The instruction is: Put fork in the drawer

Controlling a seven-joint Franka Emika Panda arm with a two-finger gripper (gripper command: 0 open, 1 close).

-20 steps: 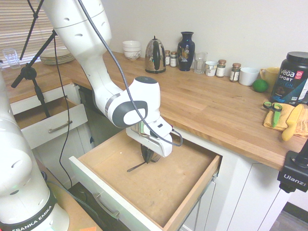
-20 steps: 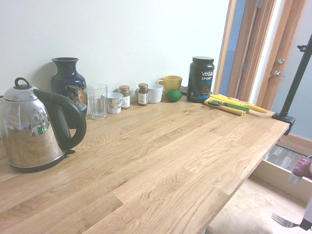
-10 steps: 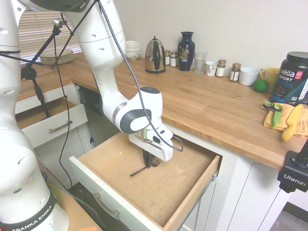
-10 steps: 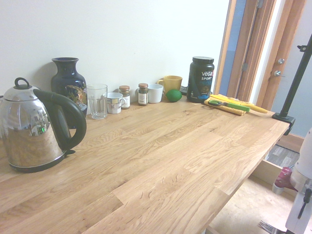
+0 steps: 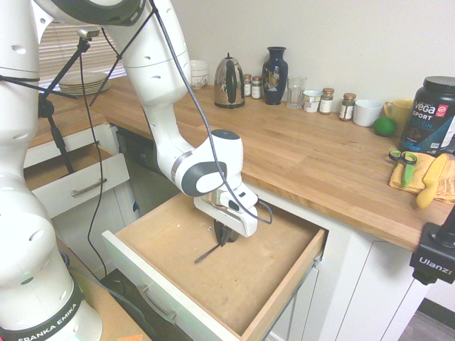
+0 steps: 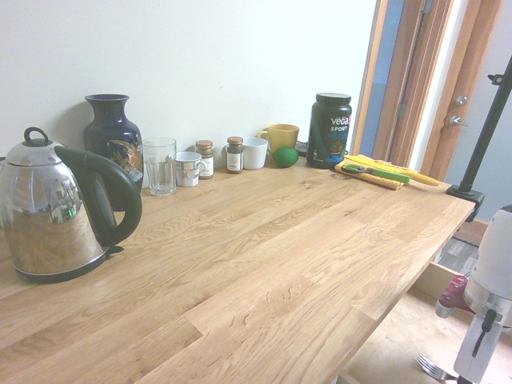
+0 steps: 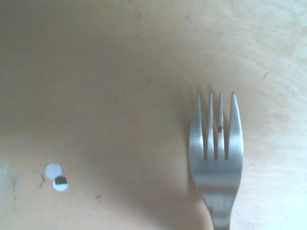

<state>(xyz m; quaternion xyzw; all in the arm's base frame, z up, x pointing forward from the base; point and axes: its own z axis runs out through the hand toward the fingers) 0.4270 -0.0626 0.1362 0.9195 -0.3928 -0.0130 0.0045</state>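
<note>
Clenched on the slim metal fork [image 7: 217, 177], the fingers [image 5: 222, 243] hang over the inside of the large drawer [image 5: 266, 273], above its pale, smooth wooden bottom. The fork is grey and satiny, with four tapering tines, rounded shoulders and a narrow neck. It lies nearly level, its long axis running from the drawer's front toward the counter [image 5: 313, 156]: the thin handle slants out from the fingers toward the front panel, and the tines point the opposite way, toward the counter side. Whether it touches the wood, I cannot tell. Two little round pale spots [image 7: 56, 177] show on the drawer's bottom, off to one side of the tines.

Around the fingers stand the drawer's light wooden sides and its white front, which carries a metal bar handle [image 5: 158, 304]. Higher than the fingers and behind them runs the counter, of warm, grained wooden strips. Along its far side are a shiny, rounded steel kettle [image 6: 58, 212], a glossy dark blue vase [image 6: 112, 132] with a flared lip, a clear ribbed glass [image 6: 161, 166], small jars with brown lids [image 5: 347, 107] and a smooth white cup [image 5: 367, 112]. Farther along sit a green round object [image 5: 384, 126], a yellow mug [image 6: 282, 138], a black plastic tub [image 5: 428, 117], and green-handled scissors [image 5: 408, 170] on a soft yellow-orange cloth [image 5: 444, 186].
</note>
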